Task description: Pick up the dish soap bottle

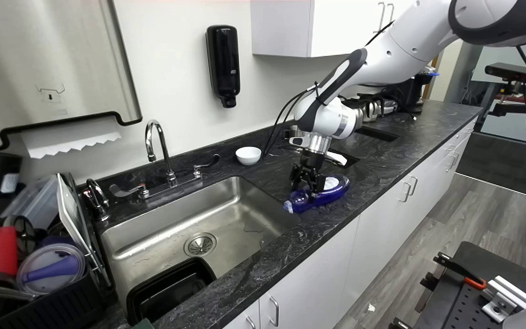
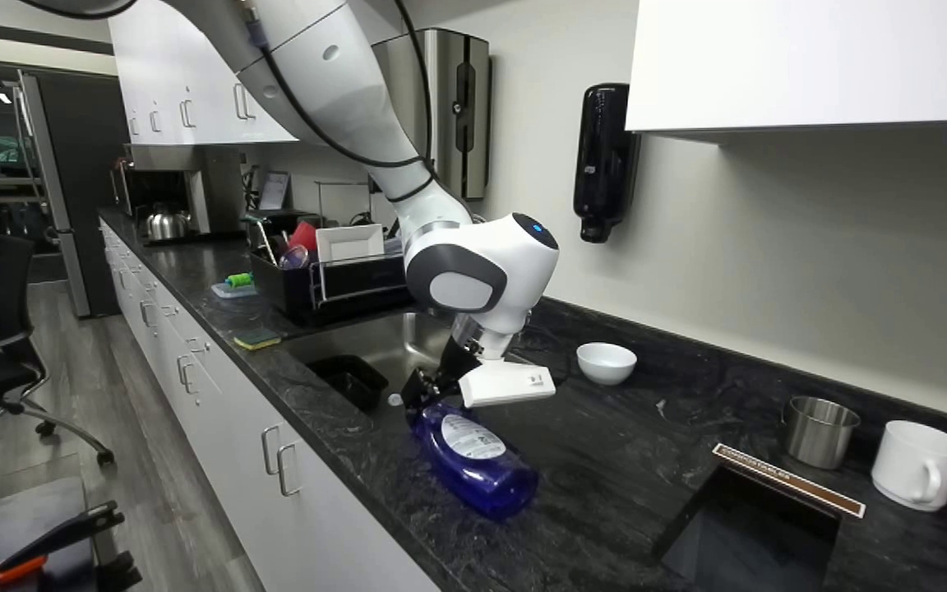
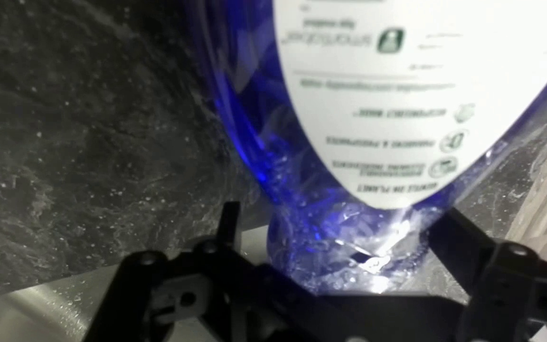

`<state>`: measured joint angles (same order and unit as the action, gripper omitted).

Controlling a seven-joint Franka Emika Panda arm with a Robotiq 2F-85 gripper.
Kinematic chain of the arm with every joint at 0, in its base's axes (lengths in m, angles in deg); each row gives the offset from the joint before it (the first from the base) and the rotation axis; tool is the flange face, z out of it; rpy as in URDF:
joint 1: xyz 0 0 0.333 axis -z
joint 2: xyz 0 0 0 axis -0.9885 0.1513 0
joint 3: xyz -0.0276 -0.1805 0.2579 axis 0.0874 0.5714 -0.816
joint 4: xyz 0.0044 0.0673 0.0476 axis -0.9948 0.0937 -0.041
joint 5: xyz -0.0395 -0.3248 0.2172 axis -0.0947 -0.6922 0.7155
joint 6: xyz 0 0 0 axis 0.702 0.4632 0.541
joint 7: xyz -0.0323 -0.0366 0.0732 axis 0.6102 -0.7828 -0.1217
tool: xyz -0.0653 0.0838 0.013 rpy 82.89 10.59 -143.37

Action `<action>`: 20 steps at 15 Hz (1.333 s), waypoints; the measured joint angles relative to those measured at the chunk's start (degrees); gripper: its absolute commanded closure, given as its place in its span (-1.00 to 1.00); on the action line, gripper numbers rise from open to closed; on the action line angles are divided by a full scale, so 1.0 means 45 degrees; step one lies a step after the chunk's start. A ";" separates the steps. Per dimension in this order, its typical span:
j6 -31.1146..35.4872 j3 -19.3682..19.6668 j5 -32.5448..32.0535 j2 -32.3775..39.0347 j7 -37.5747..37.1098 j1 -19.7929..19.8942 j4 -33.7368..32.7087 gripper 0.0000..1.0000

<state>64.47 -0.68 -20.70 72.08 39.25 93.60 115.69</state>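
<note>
Even, fairly bright indoor light fills both exterior views. A white cupboard (image 2: 819, 66) leaves the wall (image 2: 835, 263) beneath it in soft shade, and at the edge of an exterior view the towel dispenser (image 1: 48, 59) looks stretched and leaning. In the wrist view, glare breaks across the bottle (image 3: 316, 223), the label (image 3: 397, 99) bleaches out toward the upper right, and its small print (image 3: 382, 142) is blurred
</note>
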 measured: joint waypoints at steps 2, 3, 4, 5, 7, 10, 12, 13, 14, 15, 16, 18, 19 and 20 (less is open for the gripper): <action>0.0000 -0.0001 -0.0569 -0.0130 -0.0569 -0.0170 -0.0002 -1.00; 0.0000 -0.0001 -0.0833 -0.0174 -0.0809 -0.0255 -0.0002 -1.00; 0.0000 -0.0001 -0.1076 -0.0211 -0.1036 -0.0326 -0.0002 -1.00; 0.0000 -0.0001 -0.1315 -0.0245 -0.1245 -0.0385 0.0004 -1.00; 0.0000 -0.0001 -0.1752 -0.0292 -0.1621 -0.0463 0.0032 -1.00; 0.0025 -0.0001 -0.2272 -0.0353 -0.2035 -0.0501 0.0134 -1.00; 0.0433 -0.0001 -0.2568 -0.0451 -0.2274 -0.0523 0.0323 -1.00; 0.0742 -0.0001 -0.2680 -0.0490 -0.2395 -0.0544 0.0450 -1.00; 0.1037 -0.0001 -0.2783 -0.0526 -0.2521 -0.0574 0.0582 -1.00; 0.1329 -0.0001 -0.2886 -0.0589 -0.2665 -0.0610 0.0739 -1.00; 0.1574 -0.0001 -0.2985 -0.0654 -0.2806 -0.0650 0.0894 -1.00; 0.1995 -0.0002 -0.3217 -0.0790 -0.3138 -0.0749 0.1205 -1.00; 0.2129 -0.0002 -0.3349 -0.0818 -0.3302 -0.0795 0.1306 -1.00; 0.2264 -0.0003 -0.3491 -0.0834 -0.3483 -0.0843 0.1398 -1.00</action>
<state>74.66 -0.70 -36.41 68.33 23.57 89.80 121.99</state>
